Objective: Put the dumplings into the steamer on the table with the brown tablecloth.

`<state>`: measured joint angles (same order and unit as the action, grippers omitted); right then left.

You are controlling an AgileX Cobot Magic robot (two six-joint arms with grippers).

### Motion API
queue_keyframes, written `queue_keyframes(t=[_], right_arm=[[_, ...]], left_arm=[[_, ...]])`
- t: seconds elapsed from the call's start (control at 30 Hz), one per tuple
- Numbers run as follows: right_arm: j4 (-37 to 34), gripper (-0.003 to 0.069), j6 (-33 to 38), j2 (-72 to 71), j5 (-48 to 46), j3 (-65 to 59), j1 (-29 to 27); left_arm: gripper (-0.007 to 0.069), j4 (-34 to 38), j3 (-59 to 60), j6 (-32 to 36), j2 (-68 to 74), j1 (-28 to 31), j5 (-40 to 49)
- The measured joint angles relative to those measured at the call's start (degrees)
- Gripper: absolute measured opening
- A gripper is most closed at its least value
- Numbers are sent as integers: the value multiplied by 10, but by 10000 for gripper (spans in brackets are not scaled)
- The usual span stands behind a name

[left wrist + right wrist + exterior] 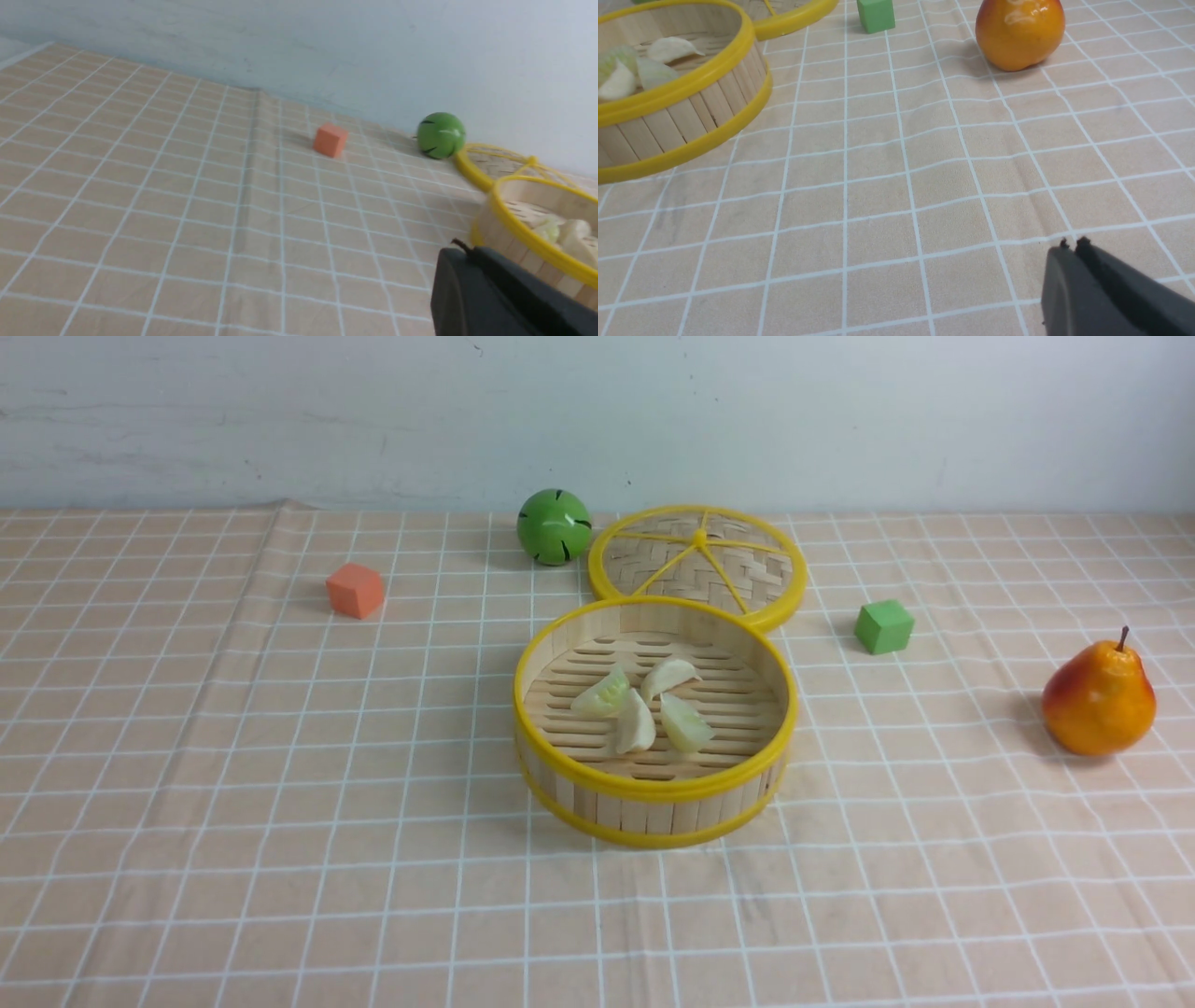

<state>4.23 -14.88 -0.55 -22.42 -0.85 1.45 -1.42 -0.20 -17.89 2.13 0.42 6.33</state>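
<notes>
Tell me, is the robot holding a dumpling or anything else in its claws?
No, nothing. The left gripper and right gripper are both shut and empty. All four dumplings already lie inside the steamer.

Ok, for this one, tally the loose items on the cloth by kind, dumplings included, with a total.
Dumplings: 4, all in the steamer
Steamer: 1
Lid: 1
Cubes: 2, orange and green
Green ball: 1
Pear: 1
Total: 10
</notes>
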Motion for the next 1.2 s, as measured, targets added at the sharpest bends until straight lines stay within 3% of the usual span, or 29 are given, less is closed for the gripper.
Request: queue_keyframes(t=[0.23,0.6,1.2], right_arm=[[0,24,0,0,0,0,0],[-1,41,0,0,0,0,0],[-1,64,0,0,0,0,0]], left_arm=[[-14,-2,18,0,-26,17,17],[-14,-2,19,2,-27,17,147],[-14,-2,19,2,-27,17,151]])
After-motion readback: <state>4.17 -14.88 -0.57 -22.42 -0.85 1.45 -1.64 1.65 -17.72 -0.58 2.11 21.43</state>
